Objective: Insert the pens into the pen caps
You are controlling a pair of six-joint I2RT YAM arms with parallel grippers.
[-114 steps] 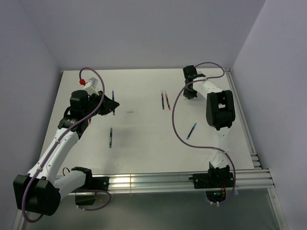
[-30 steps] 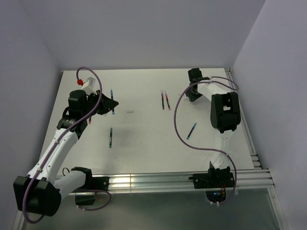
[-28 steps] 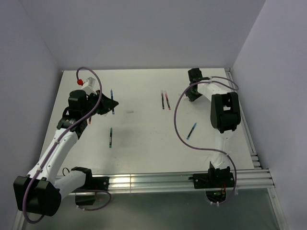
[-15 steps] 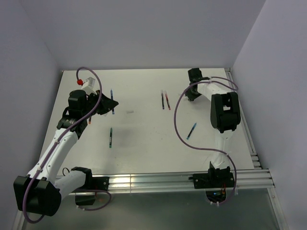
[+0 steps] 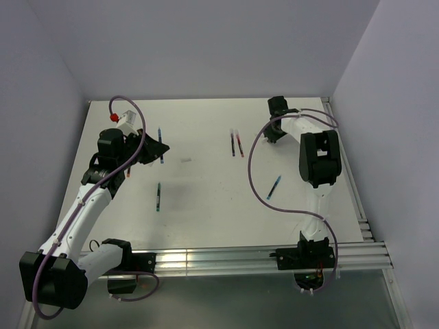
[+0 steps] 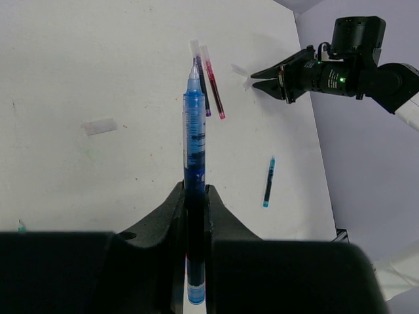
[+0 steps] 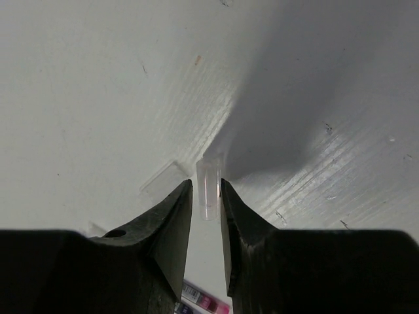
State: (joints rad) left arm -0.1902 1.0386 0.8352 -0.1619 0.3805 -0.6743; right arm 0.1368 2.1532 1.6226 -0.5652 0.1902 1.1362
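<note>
A dark blue pen stands clamped in my left gripper, tip pointing away; in the top view this gripper hovers at the table's left. My right gripper is low at the far right, its jaws straddling a clear pen cap. The cap touches the right finger, with a thin gap to the left one. Beside it lies a second cap. A black pen and a red pen lie together mid-table. A light blue pen and a green-tipped pen lie nearer.
A lone translucent cap lies on the white table between the arms. Purple cables loop over both arms. Grey walls close the back and both sides, and an aluminium rail runs along the near edge.
My right gripper's jaws have opened and are now closing around the clear cap. The left arm and its blue pen have stayed put over the last second.
</note>
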